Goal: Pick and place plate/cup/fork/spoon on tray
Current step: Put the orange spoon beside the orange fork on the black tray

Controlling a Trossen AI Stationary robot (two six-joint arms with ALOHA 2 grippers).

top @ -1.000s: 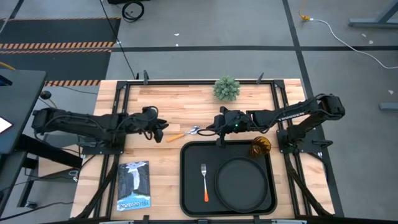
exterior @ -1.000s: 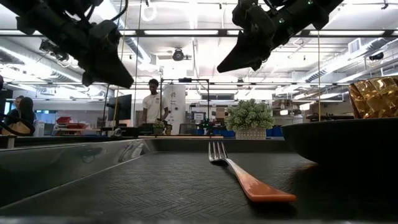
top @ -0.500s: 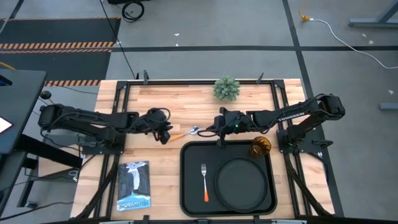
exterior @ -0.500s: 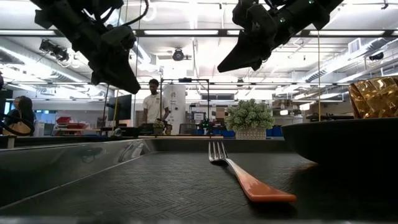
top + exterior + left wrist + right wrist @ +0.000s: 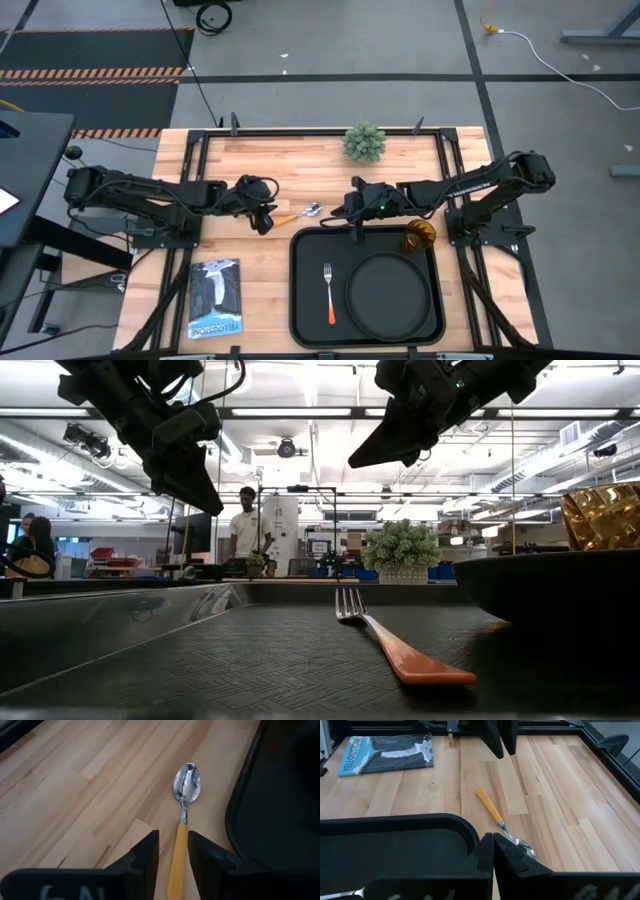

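A potted plant (image 5: 364,142) at the table's far edge — a Yellowstone booklet (image 5: 215,297) nearer.

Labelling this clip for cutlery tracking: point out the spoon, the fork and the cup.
spoon (image 5: 186,782): left wrist view, on its bowl.
fork (image 5: 329,290): high view, mid-length, where metal meets handle.
cup (image 5: 419,237): high view, its middle.

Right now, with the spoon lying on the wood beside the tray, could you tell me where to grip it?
Grip the spoon by its thin orange handle, from above. It lies flat, bowl away from the left gripper, whose part-open fingers are still well above the handle; the tray rim crowds one side.
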